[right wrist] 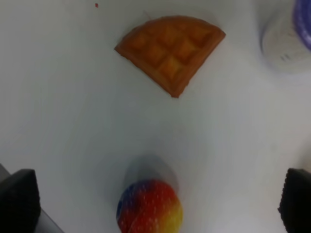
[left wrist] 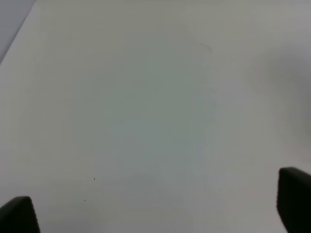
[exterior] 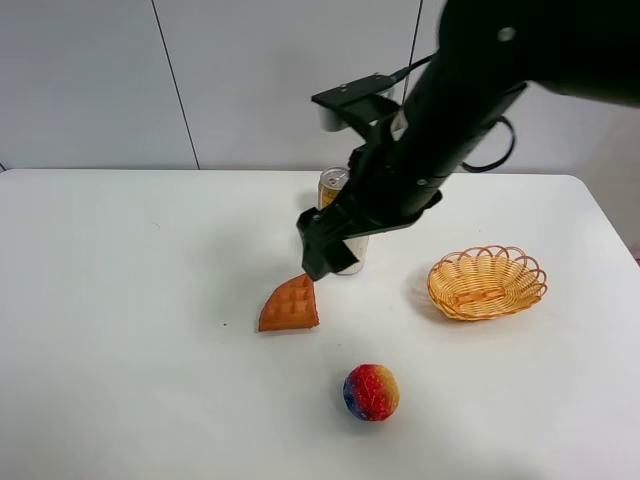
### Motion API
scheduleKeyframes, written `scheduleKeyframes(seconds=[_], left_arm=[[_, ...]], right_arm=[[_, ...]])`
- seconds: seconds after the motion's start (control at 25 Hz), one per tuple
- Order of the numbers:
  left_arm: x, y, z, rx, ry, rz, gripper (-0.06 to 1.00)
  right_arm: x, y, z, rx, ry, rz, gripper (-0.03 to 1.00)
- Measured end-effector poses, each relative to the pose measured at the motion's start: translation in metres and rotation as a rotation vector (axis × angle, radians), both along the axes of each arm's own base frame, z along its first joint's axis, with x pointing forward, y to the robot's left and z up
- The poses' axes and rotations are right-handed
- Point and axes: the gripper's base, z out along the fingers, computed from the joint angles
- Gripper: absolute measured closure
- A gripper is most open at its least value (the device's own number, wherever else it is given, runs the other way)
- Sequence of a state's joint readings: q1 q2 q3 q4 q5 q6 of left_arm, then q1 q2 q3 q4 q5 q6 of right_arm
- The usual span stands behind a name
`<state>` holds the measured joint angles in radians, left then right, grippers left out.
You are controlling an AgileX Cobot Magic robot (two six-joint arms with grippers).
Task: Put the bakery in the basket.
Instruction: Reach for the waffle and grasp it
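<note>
The bakery, an orange-brown waffle wedge (exterior: 290,304), lies flat on the white table (exterior: 120,300) near the middle; it also shows in the right wrist view (right wrist: 170,46). The tan wicker basket (exterior: 487,283) stands empty to its right. My right gripper (exterior: 318,248) hangs well above and behind the waffle, apart from it. It is open and empty, with its fingertips (right wrist: 19,199) at the edges of the wrist view. My left gripper (left wrist: 155,208) is open over bare table, with only its fingertips (left wrist: 294,199) showing. It is out of the exterior view.
A rainbow-coloured ball (exterior: 371,391) sits in front of the waffle and shows in the right wrist view (right wrist: 149,206). A can (exterior: 333,185) stands behind the waffle, partly hidden by my right arm; a white container with a purple top shows blurred in the right wrist view (right wrist: 286,39).
</note>
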<state>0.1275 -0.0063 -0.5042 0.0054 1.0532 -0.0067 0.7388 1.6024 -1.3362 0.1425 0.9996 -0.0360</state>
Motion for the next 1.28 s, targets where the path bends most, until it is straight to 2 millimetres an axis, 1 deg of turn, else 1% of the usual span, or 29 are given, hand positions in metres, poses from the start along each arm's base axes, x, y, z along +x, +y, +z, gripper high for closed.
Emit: scheduleKeyframes(seconds=[0.04, 0.12, 0.28, 0.4, 0.48, 0.56, 0.76, 0.88, 1.08, 1.2, 1.28], left_arm=[[0.0, 0.0, 0.0, 0.0, 0.0, 0.0, -0.05], [0.0, 0.0, 0.0, -0.004, -0.001, -0.003, -0.05], [0.0, 0.0, 0.0, 0.0, 0.0, 0.0, -0.05], [0.0, 0.0, 0.0, -0.004, -0.001, -0.003, -0.05], [0.0, 0.0, 0.0, -0.004, -0.001, -0.003, -0.05], [0.0, 0.0, 0.0, 0.0, 0.0, 0.0, -0.05], [0.0, 0.0, 0.0, 0.0, 0.0, 0.0, -0.05], [0.0, 0.0, 0.0, 0.0, 0.0, 0.0, -0.05], [0.0, 0.0, 0.0, 0.0, 0.0, 0.0, -0.05], [0.0, 0.0, 0.0, 0.0, 0.0, 0.0, -0.05], [0.0, 0.0, 0.0, 0.0, 0.0, 0.0, -0.05]], right_arm=[[0.008, 0.01, -0.011, -0.021, 0.024, 0.005, -0.02], [0.019, 0.026, -0.023, -0.043, 0.047, 0.019, -0.02], [0.035, 0.057, -0.048, -0.082, 0.089, 0.05, -0.02], [0.04, 0.078, -0.06, -0.096, 0.131, 0.029, -0.02], [0.043, 0.091, -0.065, -0.081, 0.155, -0.029, -0.02], [0.043, 0.098, -0.068, -0.065, 0.188, -0.116, -0.02], [0.044, 0.098, -0.07, -0.07, 0.262, -0.328, -0.02], [0.042, 0.095, -0.071, -0.093, 0.283, -0.361, -0.02], [0.046, 0.094, -0.076, -0.122, 0.255, -0.39, -0.02], [0.048, 0.094, -0.086, -0.125, 0.247, -0.398, -0.02], [0.047, 0.092, -0.098, -0.126, 0.25, -0.405, -0.02]])
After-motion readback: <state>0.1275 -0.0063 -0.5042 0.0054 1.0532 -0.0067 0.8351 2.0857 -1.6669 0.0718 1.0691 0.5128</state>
